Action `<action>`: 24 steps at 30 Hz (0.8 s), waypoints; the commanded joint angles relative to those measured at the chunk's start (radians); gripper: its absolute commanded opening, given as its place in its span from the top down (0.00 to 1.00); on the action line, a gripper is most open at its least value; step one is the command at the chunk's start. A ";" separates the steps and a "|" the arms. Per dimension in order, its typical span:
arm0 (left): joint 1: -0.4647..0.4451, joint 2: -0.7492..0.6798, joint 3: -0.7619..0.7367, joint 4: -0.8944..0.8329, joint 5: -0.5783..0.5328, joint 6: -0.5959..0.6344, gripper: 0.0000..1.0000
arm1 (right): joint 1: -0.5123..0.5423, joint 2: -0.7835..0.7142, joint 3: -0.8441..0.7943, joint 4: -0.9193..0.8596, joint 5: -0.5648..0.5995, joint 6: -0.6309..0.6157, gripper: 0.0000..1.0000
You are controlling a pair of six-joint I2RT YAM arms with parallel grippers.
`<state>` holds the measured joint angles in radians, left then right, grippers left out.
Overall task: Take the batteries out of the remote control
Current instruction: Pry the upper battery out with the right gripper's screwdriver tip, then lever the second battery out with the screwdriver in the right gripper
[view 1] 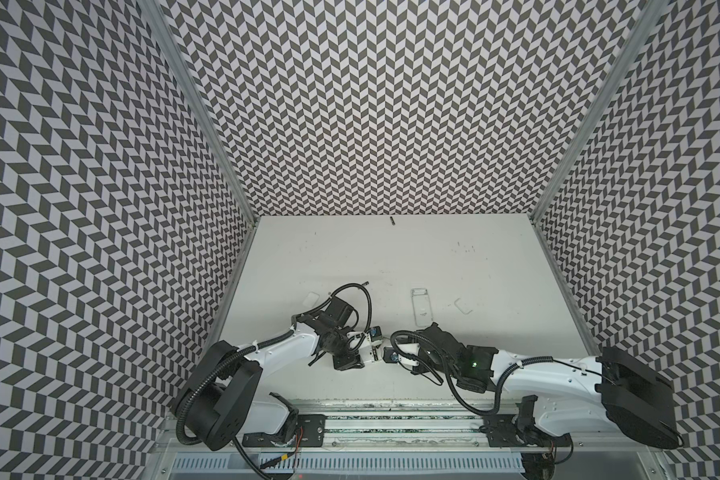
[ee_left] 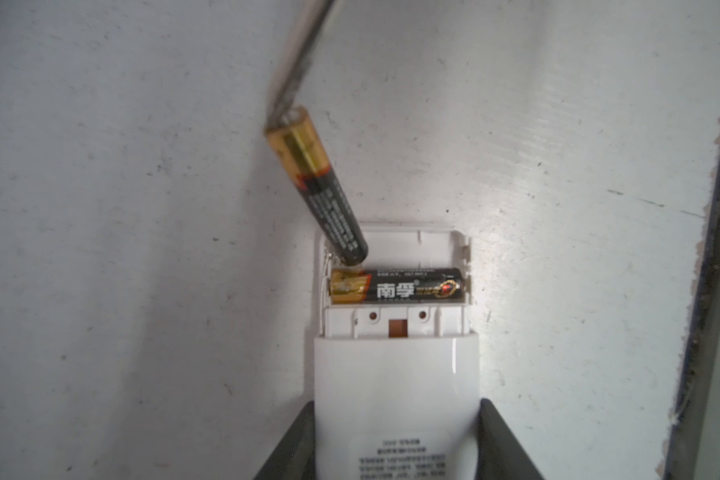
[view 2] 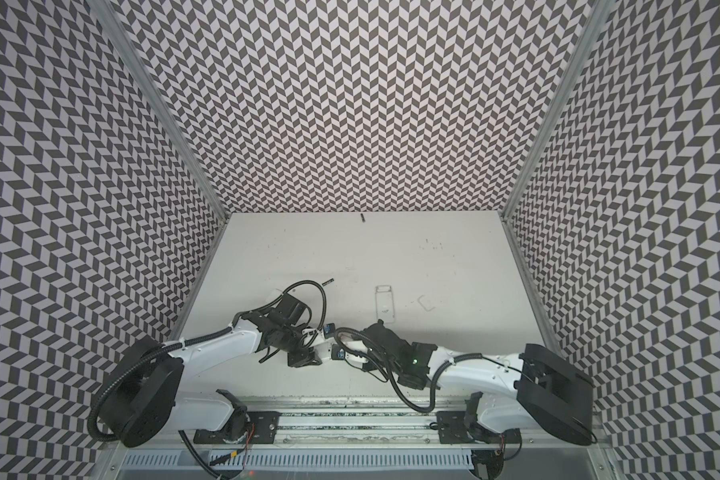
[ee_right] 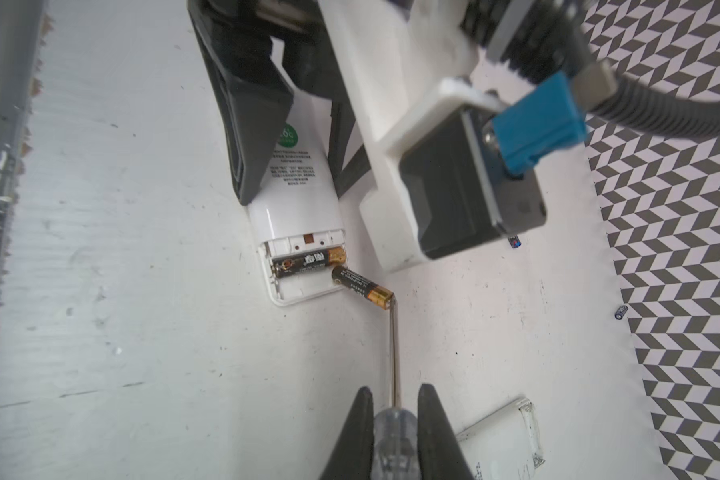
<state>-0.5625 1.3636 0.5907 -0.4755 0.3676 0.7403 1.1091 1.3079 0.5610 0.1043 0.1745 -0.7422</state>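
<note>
In the left wrist view my left gripper (ee_left: 396, 415) is shut on the white remote control (ee_left: 395, 374), which lies back up with its compartment open. One of the batteries (ee_left: 395, 286) lies seated crosswise in the compartment. Another battery (ee_left: 314, 187) stands tilted, black end in the bay, gold end raised. My right gripper (ee_right: 395, 392) is shut on the clear handle of a thin screwdriver (ee_right: 395, 357), whose tip touches the gold end of the tilted battery (ee_right: 360, 287). In both top views the wrists meet at the front middle and hide the remote.
A second white remote (ee_right: 504, 440) lies beside my right gripper and shows in a top view (view 1: 420, 307). Two white covers (view 1: 310, 298) (view 1: 463, 306) lie flat. Loose batteries rest near the patterned wall (ee_right: 621, 311) (view 1: 392, 220). The table's metal edge (ee_left: 715, 249) runs close by.
</note>
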 commanded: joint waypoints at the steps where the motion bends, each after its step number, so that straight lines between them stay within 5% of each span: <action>1: -0.001 -0.003 -0.030 -0.048 0.005 0.014 0.78 | -0.003 0.016 -0.005 0.023 0.041 -0.008 1.00; 15: 0.013 -0.021 -0.040 -0.048 0.005 0.011 0.78 | -0.029 0.022 -0.001 0.015 0.088 0.002 1.00; 24: 0.014 -0.018 -0.034 -0.046 0.007 0.005 0.78 | -0.009 -0.047 -0.012 -0.001 -0.090 0.000 1.00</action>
<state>-0.5537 1.3483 0.5781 -0.4747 0.3706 0.7395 1.0882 1.2999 0.5537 0.0772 0.1791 -0.7410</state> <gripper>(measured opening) 0.506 0.171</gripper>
